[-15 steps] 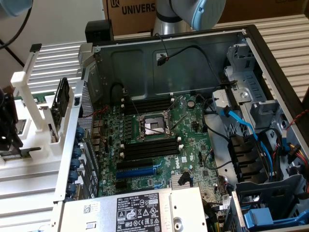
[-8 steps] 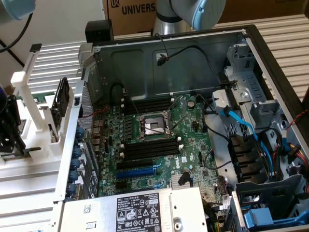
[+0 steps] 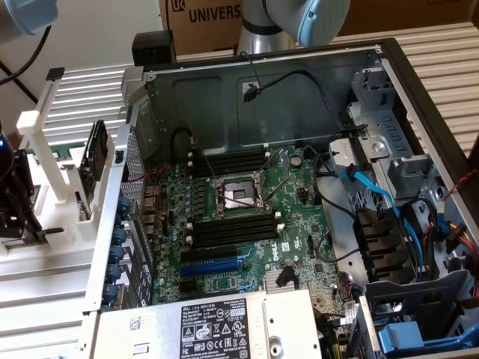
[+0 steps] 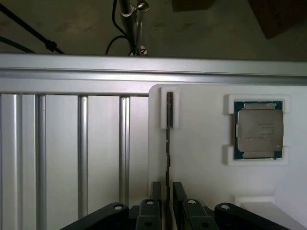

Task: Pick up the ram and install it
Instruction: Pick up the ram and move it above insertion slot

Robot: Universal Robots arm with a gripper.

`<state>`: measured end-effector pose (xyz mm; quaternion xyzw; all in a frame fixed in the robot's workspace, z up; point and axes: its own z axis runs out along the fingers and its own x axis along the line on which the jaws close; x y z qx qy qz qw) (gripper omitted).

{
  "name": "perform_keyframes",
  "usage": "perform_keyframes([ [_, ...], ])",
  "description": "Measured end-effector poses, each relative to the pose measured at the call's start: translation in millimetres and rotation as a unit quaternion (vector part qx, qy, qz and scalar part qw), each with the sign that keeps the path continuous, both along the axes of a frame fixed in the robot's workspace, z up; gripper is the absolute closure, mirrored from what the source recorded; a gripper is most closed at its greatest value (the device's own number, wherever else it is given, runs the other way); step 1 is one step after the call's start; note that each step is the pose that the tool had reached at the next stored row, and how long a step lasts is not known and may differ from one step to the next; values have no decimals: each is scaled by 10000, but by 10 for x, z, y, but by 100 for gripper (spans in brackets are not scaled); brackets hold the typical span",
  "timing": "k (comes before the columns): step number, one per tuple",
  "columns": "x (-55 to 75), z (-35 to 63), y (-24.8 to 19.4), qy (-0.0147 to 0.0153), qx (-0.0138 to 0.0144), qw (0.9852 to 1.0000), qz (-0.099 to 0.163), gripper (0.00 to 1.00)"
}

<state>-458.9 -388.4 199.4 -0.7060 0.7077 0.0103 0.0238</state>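
Wrist view has the jaws released and straddling the ram (image 4: 169,112) standing in its holder (image 4: 201,143): not yet lifted, nothing installed.

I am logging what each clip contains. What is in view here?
ram: one, dark, edge-on, standing in the white fixture
processor chip: one, silver, in a recess of that fixture
white fixture: one, on the table
table: one, slatted aluminium
computer case: one, grey, open, centre of the exterior view
motherboard: one, green, inside the case
memory slots: several, black, either side of the socket
power supply: one, silver, at the case's near end
cardboard box: one, brown, behind the case
gripper: one, black, open, astride the ram
arm: one, grey and blue, behind the case
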Motion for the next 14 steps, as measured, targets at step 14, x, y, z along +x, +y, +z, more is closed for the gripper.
perform_keyframes([
  [14, 0, 0, 0, 2, 0, 10000, 4, 88],
])
